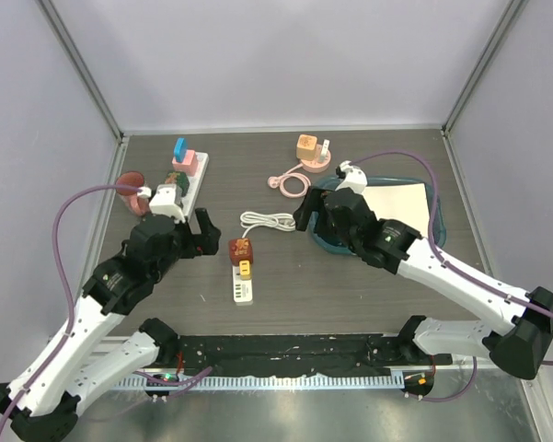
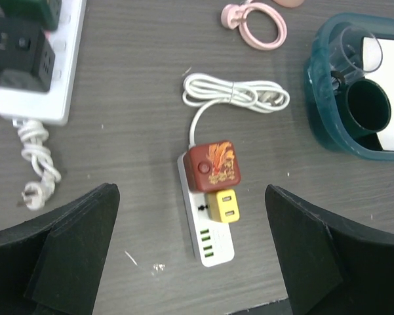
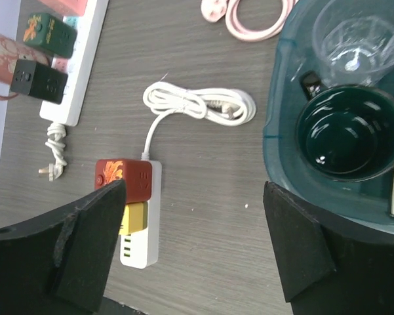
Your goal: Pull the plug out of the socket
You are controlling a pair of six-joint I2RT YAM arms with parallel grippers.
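Note:
A small white socket strip (image 1: 242, 287) lies in the middle of the table. Two plugs sit side by side in it: a dark red cube plug (image 1: 240, 250) and a yellow plug (image 1: 246, 269). In the left wrist view the strip (image 2: 215, 246), red plug (image 2: 212, 165) and yellow plug (image 2: 224, 205) lie below my left gripper (image 2: 190, 191), whose fingers stand wide apart and hold nothing. My right gripper (image 3: 194, 187) hovers right of the strip (image 3: 144, 230), open and empty; its left finger (image 3: 85, 243) covers part of the red plug (image 3: 124, 176) and yellow plug (image 3: 136, 218).
The strip's white cord (image 1: 267, 221) lies coiled behind it. A longer white strip (image 1: 191, 180) with several plugs lies at the back left. A teal tray (image 1: 432, 221) with cups and paper stands under the right arm. A pink cable ring (image 1: 293, 182) and an orange adapter (image 1: 308, 152) lie at the back.

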